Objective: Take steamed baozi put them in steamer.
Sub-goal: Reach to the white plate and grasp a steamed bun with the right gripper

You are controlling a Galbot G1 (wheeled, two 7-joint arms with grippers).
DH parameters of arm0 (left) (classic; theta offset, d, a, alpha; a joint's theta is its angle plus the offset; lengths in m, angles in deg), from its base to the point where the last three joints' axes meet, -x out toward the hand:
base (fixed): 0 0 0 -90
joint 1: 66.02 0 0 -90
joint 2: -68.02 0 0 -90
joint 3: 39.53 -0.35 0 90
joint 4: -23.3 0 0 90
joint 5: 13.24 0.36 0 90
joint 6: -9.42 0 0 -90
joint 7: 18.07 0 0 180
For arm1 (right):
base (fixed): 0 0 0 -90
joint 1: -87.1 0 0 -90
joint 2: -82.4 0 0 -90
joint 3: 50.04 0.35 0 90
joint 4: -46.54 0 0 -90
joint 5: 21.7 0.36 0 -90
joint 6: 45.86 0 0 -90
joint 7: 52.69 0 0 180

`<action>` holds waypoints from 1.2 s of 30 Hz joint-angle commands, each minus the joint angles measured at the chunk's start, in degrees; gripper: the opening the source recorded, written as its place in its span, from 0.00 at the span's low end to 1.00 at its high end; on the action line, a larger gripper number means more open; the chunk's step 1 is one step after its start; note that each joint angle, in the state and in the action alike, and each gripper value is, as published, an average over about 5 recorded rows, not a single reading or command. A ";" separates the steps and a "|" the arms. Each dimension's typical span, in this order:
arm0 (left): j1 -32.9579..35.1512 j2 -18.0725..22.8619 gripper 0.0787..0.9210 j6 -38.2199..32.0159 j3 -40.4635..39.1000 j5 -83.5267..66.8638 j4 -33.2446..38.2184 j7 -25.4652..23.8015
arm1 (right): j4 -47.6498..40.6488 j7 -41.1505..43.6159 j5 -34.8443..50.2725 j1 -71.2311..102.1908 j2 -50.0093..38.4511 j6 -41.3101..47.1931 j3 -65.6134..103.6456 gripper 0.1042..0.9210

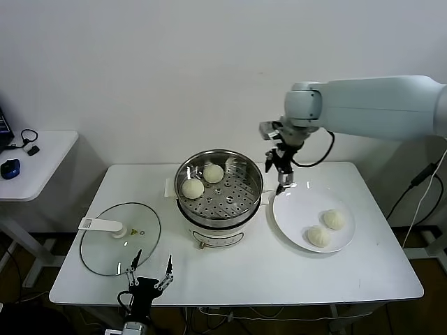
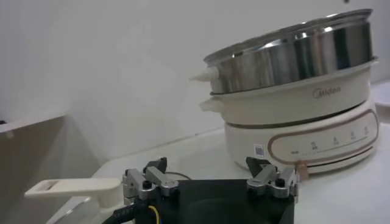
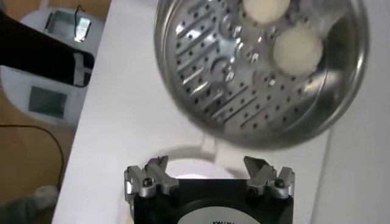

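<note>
Jaws: your right gripper [image 1: 283, 180] spread, empty, hanging between steamer [image 1: 218, 188] and plate [image 1: 293, 216]. Two buns [image 1: 202, 181] in the steamer, two [image 1: 326, 228] on the right plate awaiting pickup. Left gripper [image 1: 149, 274] spread, parked at near edge.

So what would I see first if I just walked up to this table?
The shiny steamer in the middle, with two baozi on its holey tray. Two more baozi wait on the white plate to its right, with the right tool open between pot and plate. The left tool sits open near the glass lid.
</note>
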 commanded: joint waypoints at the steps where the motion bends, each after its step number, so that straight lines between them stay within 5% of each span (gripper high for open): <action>1: 0.28 2.55 0.88 -0.27 -0.03 0.41 0.03 0.08 | 2.52 0.40 -6.11 2.46 -10.53 -1.10 -3.34 0.88; 36: 0.00 2.80 0.88 -1.49 1.83 1.87 -2.40 0.53 | -8.18 -1.52 -15.56 24.81 -12.12 -3.40 6.38 0.88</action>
